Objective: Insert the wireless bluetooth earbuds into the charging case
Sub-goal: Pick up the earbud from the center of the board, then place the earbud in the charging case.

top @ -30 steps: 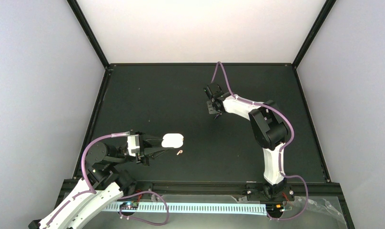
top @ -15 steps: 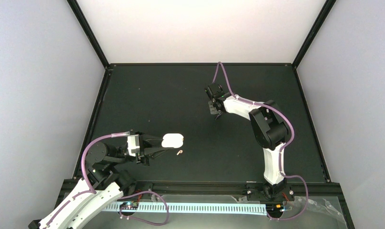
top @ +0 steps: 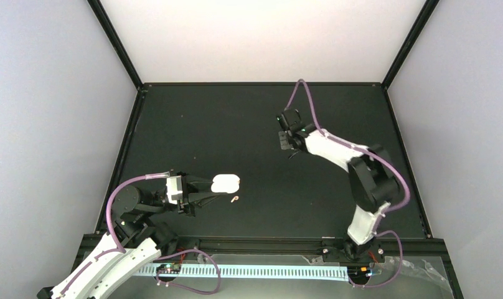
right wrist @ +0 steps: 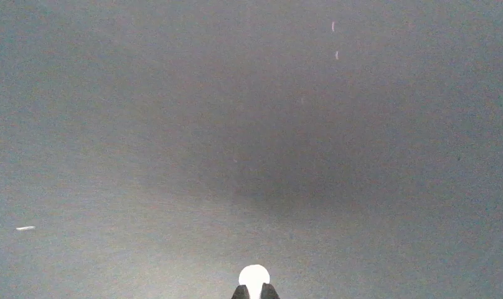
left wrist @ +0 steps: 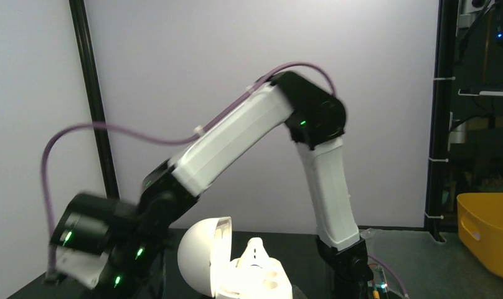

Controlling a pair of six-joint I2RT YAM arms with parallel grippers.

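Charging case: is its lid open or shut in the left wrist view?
Open. The charging case has its domed lid swung up to the left, leaving the sockets in its base exposed.

At the bottom edge, just the two dark tips of the right gripper [right wrist: 254, 293] poke into view, standing close together and pinched on a small, round, bright white earbud [right wrist: 254, 276] that bulges out just beyond them. Everything behind is a dark grey tabletop [right wrist: 174, 124], soft and out of focus, with a darker patch just right of centre. A short pale fleck [right wrist: 25, 228] lies far off at the left, and two tiny pale marks [right wrist: 333, 26] sit one above the other near the top; too small to tell what they are.
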